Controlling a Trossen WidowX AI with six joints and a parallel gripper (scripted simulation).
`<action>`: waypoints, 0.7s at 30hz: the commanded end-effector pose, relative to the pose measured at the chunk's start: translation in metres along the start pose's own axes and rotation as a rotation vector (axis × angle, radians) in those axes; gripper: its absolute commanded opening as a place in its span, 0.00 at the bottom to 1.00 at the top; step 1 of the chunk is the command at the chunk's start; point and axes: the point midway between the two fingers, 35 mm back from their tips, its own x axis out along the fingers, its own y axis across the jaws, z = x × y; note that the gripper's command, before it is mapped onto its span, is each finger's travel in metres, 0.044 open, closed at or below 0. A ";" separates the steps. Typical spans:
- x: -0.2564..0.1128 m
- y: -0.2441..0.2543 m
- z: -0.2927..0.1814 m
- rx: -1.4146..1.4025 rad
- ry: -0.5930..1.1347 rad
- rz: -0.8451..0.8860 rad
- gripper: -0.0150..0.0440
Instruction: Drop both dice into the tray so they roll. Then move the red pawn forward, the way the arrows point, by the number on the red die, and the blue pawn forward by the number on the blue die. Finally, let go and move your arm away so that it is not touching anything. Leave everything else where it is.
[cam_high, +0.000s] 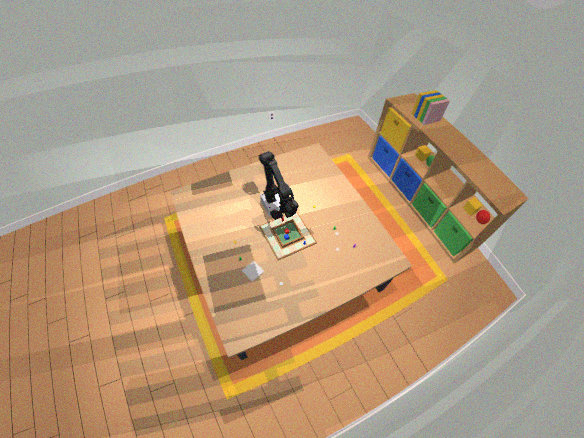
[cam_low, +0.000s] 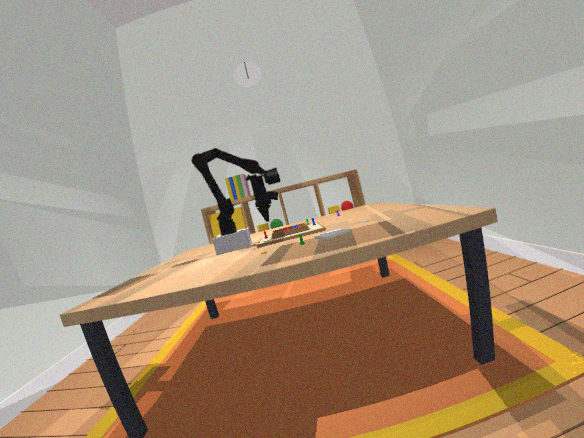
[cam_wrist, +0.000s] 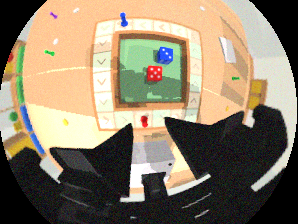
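The red die (cam_wrist: 154, 73) (cam_high: 287, 231) and blue die (cam_wrist: 165, 55) (cam_high: 286, 237) lie apart inside the green-floored tray (cam_wrist: 185, 75). Red's top seems to show five; blue's pips are unclear. The red pawn (cam_wrist: 144, 121) (cam_low: 265, 234) stands on the arrow track of the board (cam_wrist: 102, 90), in the row nearest the arm base. The blue pawn (cam_wrist: 124, 20) (cam_low: 313, 221) (cam_high: 304, 243) stands in the opposite row. My gripper (cam_wrist: 148, 123) (cam_low: 267, 221) is partly open and empty, above the red pawn, with its fingertips to either side of it in the wrist view.
Around the board are green pawns (cam_wrist: 49, 52) (cam_low: 301, 240), a purple pawn (cam_wrist: 53, 15) (cam_high: 354, 245), small yellow pieces (cam_wrist: 65, 122) (cam_high: 314, 206), small white pieces and a white flat block (cam_high: 253, 271) (cam_wrist: 227, 49). A shelf stands beyond the table.
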 end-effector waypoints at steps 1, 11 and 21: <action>0.008 0.005 -0.021 -0.018 0.017 -0.008 0.59; 0.023 0.005 -0.025 -0.018 0.017 -0.008 0.59; 0.037 0.005 -0.024 -0.018 0.017 -0.008 0.59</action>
